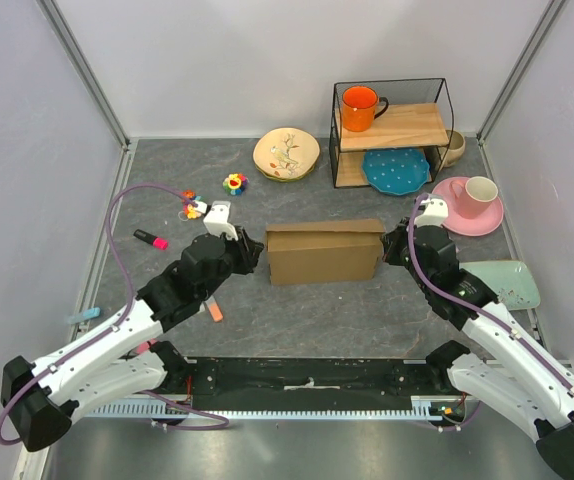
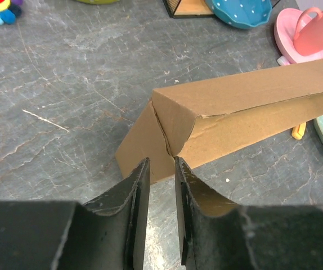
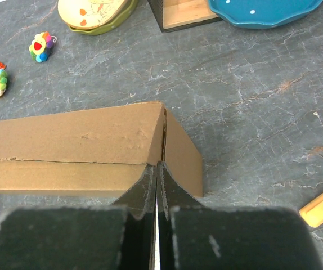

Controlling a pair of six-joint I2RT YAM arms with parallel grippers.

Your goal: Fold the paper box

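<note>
The paper box [image 1: 322, 252] stands folded almost shut as a long brown cardboard block in the middle of the table, its lid edge running along the front face. My left gripper [image 1: 255, 250] is at the box's left end, open by a narrow gap with nothing between the fingers; in the left wrist view its tips [image 2: 161, 163] sit just short of the paper box's [image 2: 246, 107] near corner. My right gripper [image 1: 389, 247] is at the right end, shut and holding nothing, with its tips [image 3: 157, 166] against the paper box's [image 3: 66, 140] end corner seam.
A wire shelf [image 1: 392, 130] at the back right carries an orange mug [image 1: 360, 108] and a blue plate [image 1: 395, 170]. A pink cup and saucer [image 1: 472, 200], a pale green plate [image 1: 512, 283], a cream plate [image 1: 286, 153], small toys [image 1: 234, 184] and markers [image 1: 151, 239] lie around.
</note>
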